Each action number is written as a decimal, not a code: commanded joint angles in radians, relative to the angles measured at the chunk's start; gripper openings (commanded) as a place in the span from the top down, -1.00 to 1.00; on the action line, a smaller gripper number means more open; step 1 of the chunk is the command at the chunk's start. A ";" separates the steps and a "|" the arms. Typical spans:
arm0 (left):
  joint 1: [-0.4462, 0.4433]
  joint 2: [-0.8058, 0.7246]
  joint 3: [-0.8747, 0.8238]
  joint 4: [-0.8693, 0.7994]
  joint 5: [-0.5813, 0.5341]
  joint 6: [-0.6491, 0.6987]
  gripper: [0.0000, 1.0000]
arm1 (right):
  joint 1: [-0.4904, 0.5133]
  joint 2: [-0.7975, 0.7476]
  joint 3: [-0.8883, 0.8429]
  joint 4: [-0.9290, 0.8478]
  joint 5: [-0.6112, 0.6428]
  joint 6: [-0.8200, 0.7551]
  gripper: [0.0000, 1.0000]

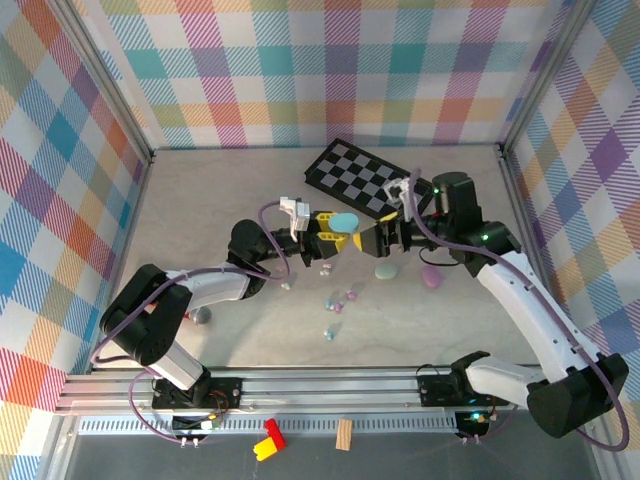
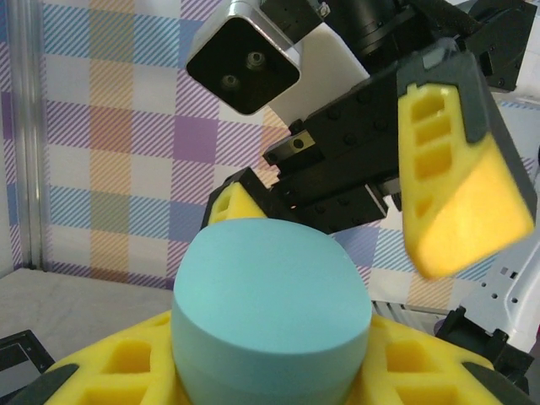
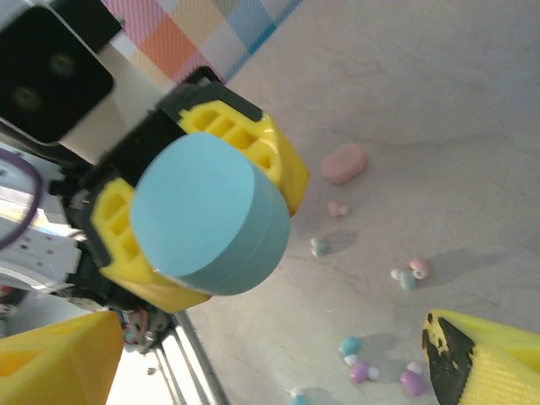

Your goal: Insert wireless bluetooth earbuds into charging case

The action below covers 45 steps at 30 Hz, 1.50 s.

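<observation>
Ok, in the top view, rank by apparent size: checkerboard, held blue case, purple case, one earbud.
checkerboard
blue case and purple case: alike; the blue one is raised nearer the camera, so unranked
earbud

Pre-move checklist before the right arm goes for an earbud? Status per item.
1. Left claw grip on the blue case: ok, shut on it, with the case seated between the yellow fingers.
2. Case open for loading: not ok, it looks closed and only a seam shows.
3. Right claw free: ok, open and holding nothing.
4. Earbuds available: ok, several lie loose on the table below the claws.
5. Clearance between the two claws: cannot tell, they face each other closely.
</observation>
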 commanded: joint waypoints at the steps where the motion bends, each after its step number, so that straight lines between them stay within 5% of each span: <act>1: 0.010 -0.041 -0.017 0.031 0.036 -0.009 0.35 | 0.030 0.026 0.048 -0.006 0.118 -0.084 -0.83; 12: 0.011 -0.052 -0.041 0.032 0.061 -0.001 0.35 | 0.036 0.005 0.031 0.130 0.173 0.000 -0.82; 38: 0.011 -0.066 -0.059 0.029 0.073 -0.006 0.37 | 0.034 0.077 0.109 0.093 0.221 0.054 -0.82; 45: 0.012 -0.066 -0.061 0.028 0.037 -0.011 0.37 | 0.034 0.061 0.120 0.059 0.114 0.017 -0.85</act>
